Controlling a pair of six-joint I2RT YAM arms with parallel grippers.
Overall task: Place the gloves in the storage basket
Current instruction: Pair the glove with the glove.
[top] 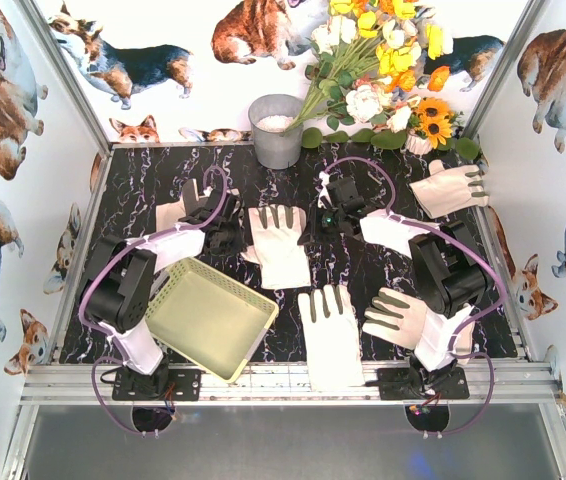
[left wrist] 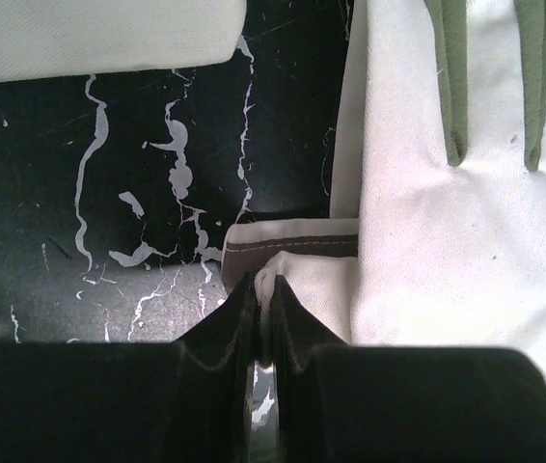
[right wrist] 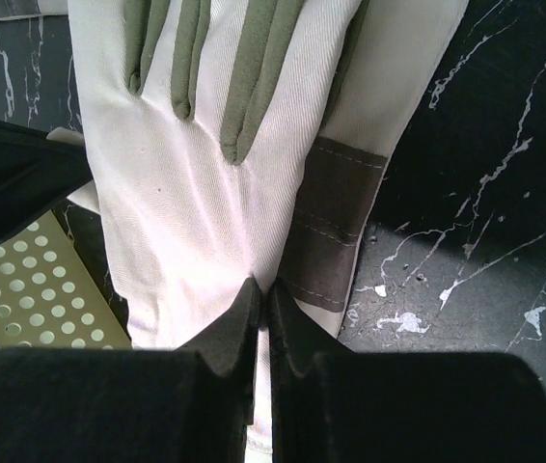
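1. Top view:
   - The storage basket (top: 208,318) sits skewed at the near left of the black marbled table (top: 133,190), just beside the left arm's base.
   - The centre glove (top: 278,250) lies flat between the two grippers, fingers pointing far.
   - A second glove (top: 331,335) lies near centre, just right of the basket.
   - A third glove (top: 403,318) lies near right, partly under the right arm.
   - A fourth glove (top: 450,188) lies far right.
   - A fifth glove (top: 168,213) lies far left, beside the left gripper (top: 228,240).
   - The left gripper stands at the centre glove's left edge, and the right gripper (top: 311,235) at its right edge.
   - A grey bucket (top: 276,130) and flowers (top: 383,60) stand at the far edge.
2. Left wrist view: the left gripper (left wrist: 259,289) has its fingers pressed together; the tips sit at a brown-banded white cloth edge (left wrist: 292,241) beside the centre glove (left wrist: 447,260); whether any cloth is pinched cannot be told.
3. Right wrist view: the right gripper (right wrist: 261,294) is likewise closed tight, tips over the palm of the centre glove (right wrist: 186,193); a grip on the cloth cannot be told; the storage basket's perforated wall (right wrist: 32,289) shows just beside the glove.
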